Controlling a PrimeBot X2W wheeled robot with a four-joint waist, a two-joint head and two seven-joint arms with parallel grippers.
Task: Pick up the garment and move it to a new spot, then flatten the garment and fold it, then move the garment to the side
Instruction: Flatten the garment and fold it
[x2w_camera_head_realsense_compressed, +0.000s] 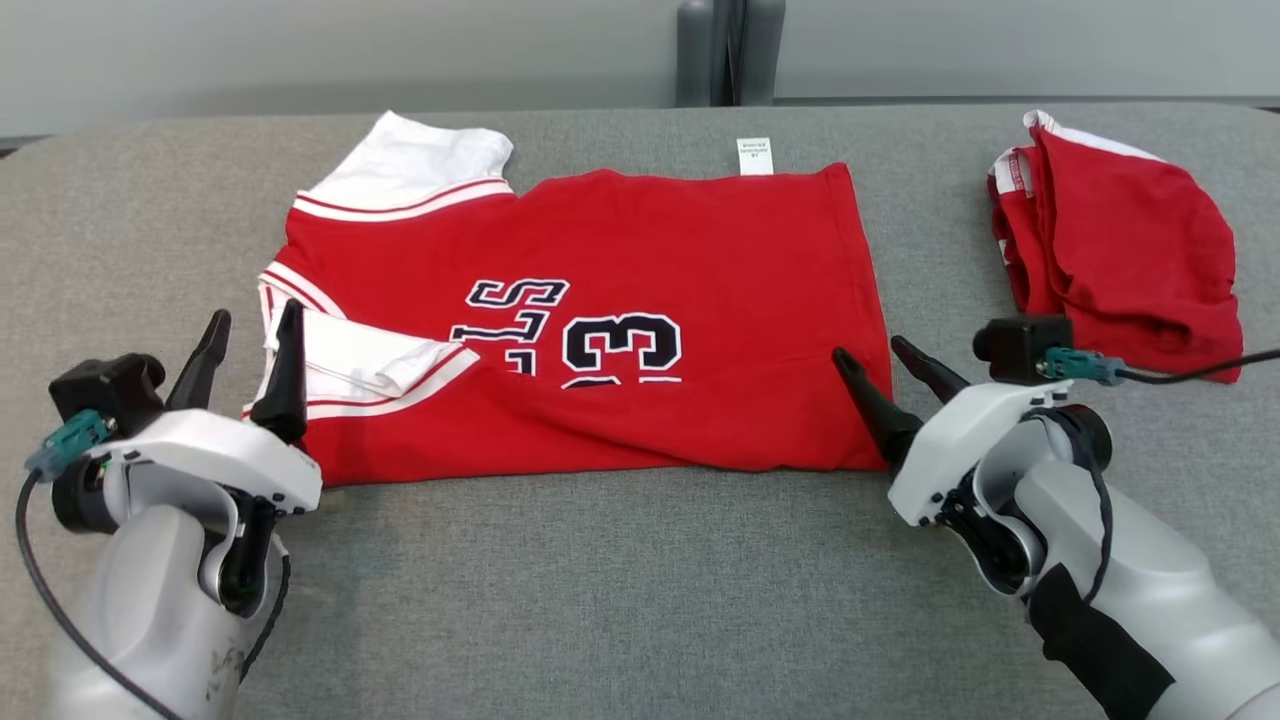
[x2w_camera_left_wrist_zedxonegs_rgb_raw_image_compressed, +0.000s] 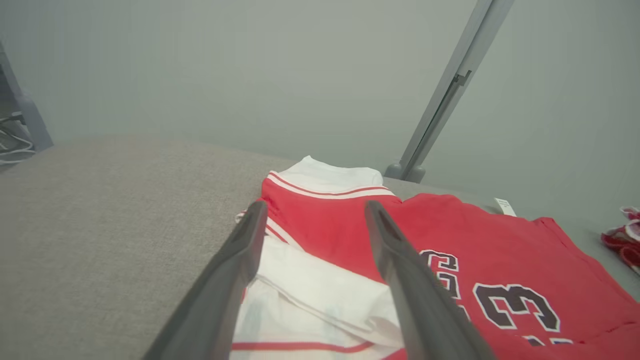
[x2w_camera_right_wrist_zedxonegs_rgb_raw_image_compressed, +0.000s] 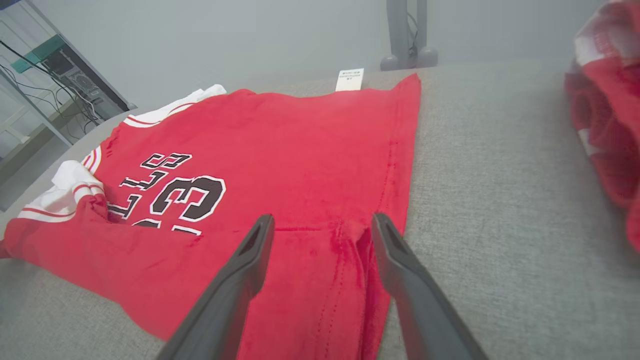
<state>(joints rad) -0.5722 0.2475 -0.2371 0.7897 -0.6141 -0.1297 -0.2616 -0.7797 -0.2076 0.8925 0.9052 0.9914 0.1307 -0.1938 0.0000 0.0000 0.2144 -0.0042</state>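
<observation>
My left fingers (x2w_camera_head_realsense_compressed: 288, 365) stand apart at the white sleeve (x2w_camera_head_realsense_compressed: 360, 362), and my right fingers (x2w_camera_head_realsense_compressed: 868, 405) stand apart at the near right hem, holding nothing. Beyond them the red jersey (x2w_camera_head_realsense_compressed: 640, 250) lies folded across the middle of the grey table (x2w_camera_head_realsense_compressed: 600, 600). It looks light, soft and limp, so I'd pinch both near corners through every layer. Another red garment (x2w_camera_head_realsense_compressed: 1120, 240) lies far right.

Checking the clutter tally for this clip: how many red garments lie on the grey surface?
2. A jersey lies flat in the middle, between the two arms; a bunched red garment sits to its right. Anything tucked beneath either would be hidden.
</observation>
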